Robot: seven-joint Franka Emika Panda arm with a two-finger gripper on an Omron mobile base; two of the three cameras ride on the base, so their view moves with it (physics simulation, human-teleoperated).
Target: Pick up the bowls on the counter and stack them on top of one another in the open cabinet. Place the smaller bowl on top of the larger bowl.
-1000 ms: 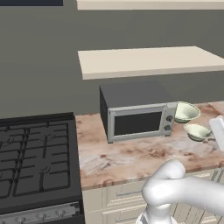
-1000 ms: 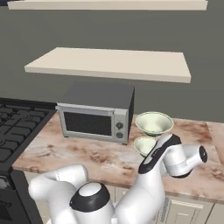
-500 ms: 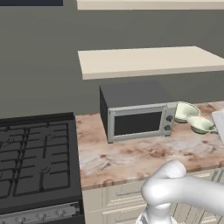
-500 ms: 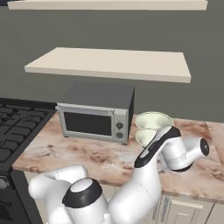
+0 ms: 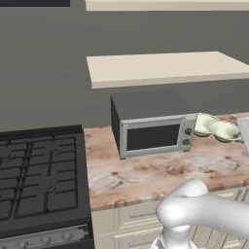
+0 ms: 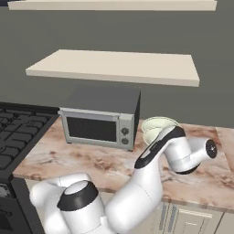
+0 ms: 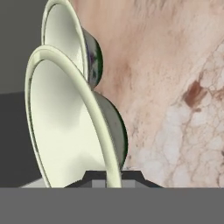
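Pinching the rim of the smaller bowl [image 7: 70, 131], the fingers [image 7: 113, 176] hold it lifted off the marbled surface [image 5: 146, 170], right of the microwave [image 5: 151, 129]. The larger bowl [image 5: 203, 124] sits just behind it on the surface, below the open cabinet [image 5: 160, 68].

A plain dark grey wall [image 5: 48, 58] backs the kitchen. A boxy grey microwave with a dark glass door [image 5: 153, 127] stands against it, and a black gas stove top with cast grates [image 5: 41, 182] lies beside that, under even, soft light.
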